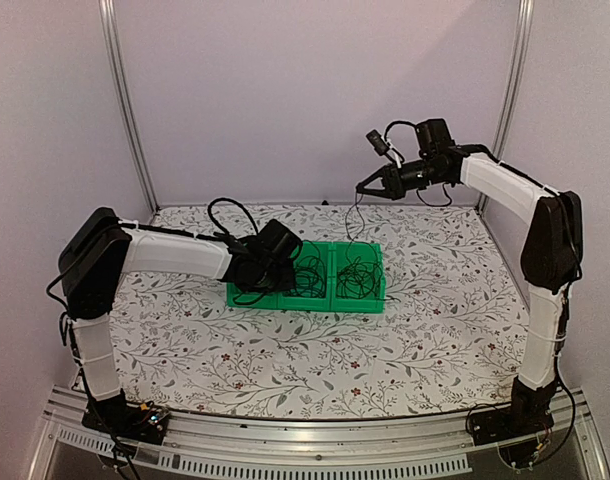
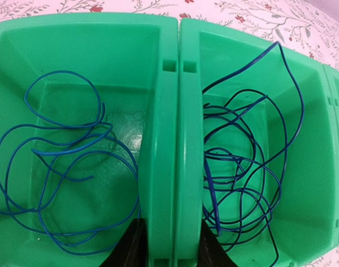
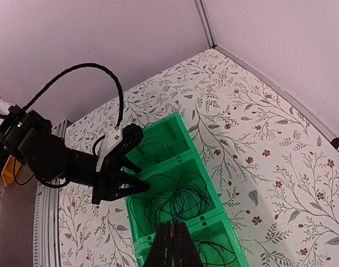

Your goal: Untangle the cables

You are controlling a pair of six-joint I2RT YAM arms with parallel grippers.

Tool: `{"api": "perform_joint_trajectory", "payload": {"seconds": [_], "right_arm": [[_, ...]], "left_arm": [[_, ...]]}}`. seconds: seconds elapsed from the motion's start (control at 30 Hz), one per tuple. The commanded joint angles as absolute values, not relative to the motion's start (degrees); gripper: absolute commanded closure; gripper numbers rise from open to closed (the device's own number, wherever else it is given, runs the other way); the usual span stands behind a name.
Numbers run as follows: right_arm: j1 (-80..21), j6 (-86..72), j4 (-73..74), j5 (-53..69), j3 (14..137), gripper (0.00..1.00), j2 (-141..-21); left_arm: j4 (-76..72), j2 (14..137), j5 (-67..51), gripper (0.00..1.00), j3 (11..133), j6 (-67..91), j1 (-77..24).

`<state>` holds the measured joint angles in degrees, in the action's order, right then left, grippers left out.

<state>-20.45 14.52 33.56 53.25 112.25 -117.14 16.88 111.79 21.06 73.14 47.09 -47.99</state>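
Three green bins [image 1: 305,299] stand joined in a row mid-table. My left gripper [image 2: 170,247] straddles the double wall [image 2: 178,139] between two bins, its black fingers [image 2: 128,245] pressed against both sides. A loose blue cable [image 2: 64,156] lies in the bin to its left. A blue and black tangle [image 2: 242,178] fills the bin to its right. My right gripper [image 1: 363,187] is raised high over the bins, shut on a thin black cable [image 1: 356,222] that hangs down to the black coil [image 1: 357,275] in the right-hand bin.
The floral tabletop [image 1: 435,320] surrounds the bins. White walls and metal frame posts [image 1: 125,110] close in the back and sides. The left arm's thick black cable [image 3: 103,72] loops above its wrist.
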Motion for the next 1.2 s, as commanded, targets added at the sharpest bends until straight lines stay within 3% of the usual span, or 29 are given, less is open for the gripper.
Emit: {"api": "perform_joint_trajectory", "payload": {"seconds": [0.0,0.63,1.07,1.17], "right_arm": [[-19.7,17.55,33.21,51.86,106.53,1.0,-118.42],[-20.49,32.1,40.7,38.09,95.36,1.0,-119.67],[-21.88,33.36,42.13,34.58,94.81,1.0,-122.27],[-21.89,33.15,43.92,33.96,96.21,0.93,-122.39]], "left_arm": [[19.36,114.59,15.9,0.71,70.83,49.99,-48.1],[18.96,114.29,15.48,0.71,70.37,50.19,-48.03],[18.43,107.6,18.7,0.55,71.43,46.67,-48.94],[19.39,105.42,19.89,0.51,71.8,46.75,-49.34]]}}
